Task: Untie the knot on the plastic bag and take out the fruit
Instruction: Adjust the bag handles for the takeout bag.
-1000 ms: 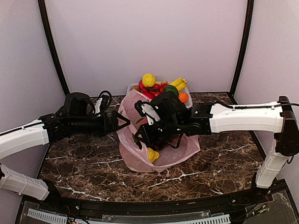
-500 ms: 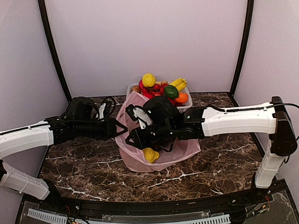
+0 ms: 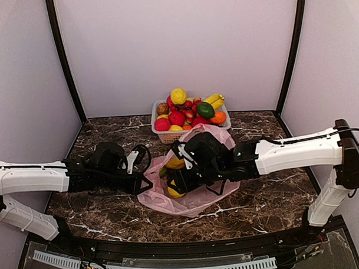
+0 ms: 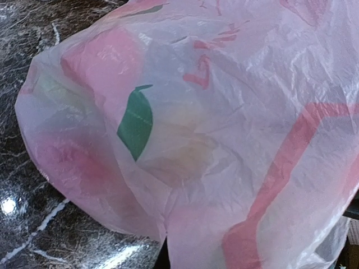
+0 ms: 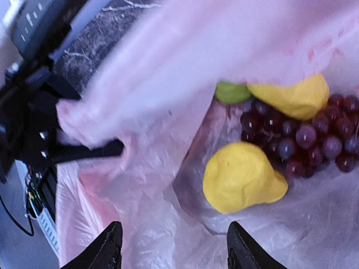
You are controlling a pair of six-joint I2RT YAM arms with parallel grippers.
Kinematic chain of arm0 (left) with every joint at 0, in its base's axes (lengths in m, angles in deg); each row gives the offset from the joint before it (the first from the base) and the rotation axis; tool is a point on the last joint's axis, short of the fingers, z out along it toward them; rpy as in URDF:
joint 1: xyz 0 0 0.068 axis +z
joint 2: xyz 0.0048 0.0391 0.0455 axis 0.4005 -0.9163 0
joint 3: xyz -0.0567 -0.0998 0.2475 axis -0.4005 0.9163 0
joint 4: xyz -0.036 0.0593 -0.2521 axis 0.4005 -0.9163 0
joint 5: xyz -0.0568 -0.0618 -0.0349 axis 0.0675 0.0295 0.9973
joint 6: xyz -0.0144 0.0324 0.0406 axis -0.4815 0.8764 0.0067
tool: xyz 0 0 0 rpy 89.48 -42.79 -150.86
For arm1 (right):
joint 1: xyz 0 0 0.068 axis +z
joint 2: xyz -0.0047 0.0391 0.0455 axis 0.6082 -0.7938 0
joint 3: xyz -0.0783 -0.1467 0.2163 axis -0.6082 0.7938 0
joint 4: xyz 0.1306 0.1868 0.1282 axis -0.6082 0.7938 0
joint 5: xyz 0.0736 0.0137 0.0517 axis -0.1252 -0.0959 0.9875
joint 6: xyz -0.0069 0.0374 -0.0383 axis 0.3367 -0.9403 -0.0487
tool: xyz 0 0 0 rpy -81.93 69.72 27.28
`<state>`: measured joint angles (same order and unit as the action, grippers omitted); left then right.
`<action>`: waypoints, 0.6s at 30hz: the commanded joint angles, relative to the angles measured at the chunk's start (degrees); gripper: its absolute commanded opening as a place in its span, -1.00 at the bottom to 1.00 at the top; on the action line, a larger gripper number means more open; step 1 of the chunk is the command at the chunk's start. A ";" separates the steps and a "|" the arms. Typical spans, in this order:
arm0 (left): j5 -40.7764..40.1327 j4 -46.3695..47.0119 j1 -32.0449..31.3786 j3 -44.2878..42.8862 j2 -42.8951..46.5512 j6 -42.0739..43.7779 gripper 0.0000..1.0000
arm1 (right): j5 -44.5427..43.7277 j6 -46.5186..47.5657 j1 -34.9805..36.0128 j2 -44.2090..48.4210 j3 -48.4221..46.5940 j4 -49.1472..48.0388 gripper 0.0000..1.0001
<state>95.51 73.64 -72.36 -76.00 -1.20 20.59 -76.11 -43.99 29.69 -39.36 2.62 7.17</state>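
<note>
Inside crinkly plastic bag (image 5: 140,106), glossy fruit (image 5: 241,176)

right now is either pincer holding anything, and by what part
The left pincer is shut on the plastic bag, pinching film at its left edge. The right pincer is open over the fruit, holding nothing.

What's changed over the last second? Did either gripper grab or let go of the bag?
The left gripper swung toward the near edge, closed on the plastic bag at its left rim and pulled it down flatter. The right gripper came nearer too and opened; it holds nothing now, above the yellow fruit and grapes. The basket behind stayed put.
</note>
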 commanded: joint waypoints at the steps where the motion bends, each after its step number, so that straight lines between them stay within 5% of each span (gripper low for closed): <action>1: -3.30 0.23 -0.19 3.81 2.92 2.53 -0.98 | -0.92 -4.68 3.24 0.40 5.66 3.18 0.20; 6: -1.33 -0.68 -0.74 5.45 1.15 5.49 -0.98 | -4.52 -7.33 3.91 0.53 6.49 4.51 0.22; 18: -1.91 0.02 -2.84 4.53 1.25 8.25 -0.99 | -12.48 -9.21 -1.41 -6.27 -1.53 4.65 0.72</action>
<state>94.33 73.66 -74.90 -71.43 -1.18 27.12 -85.00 -52.34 29.96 -42.64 3.60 12.29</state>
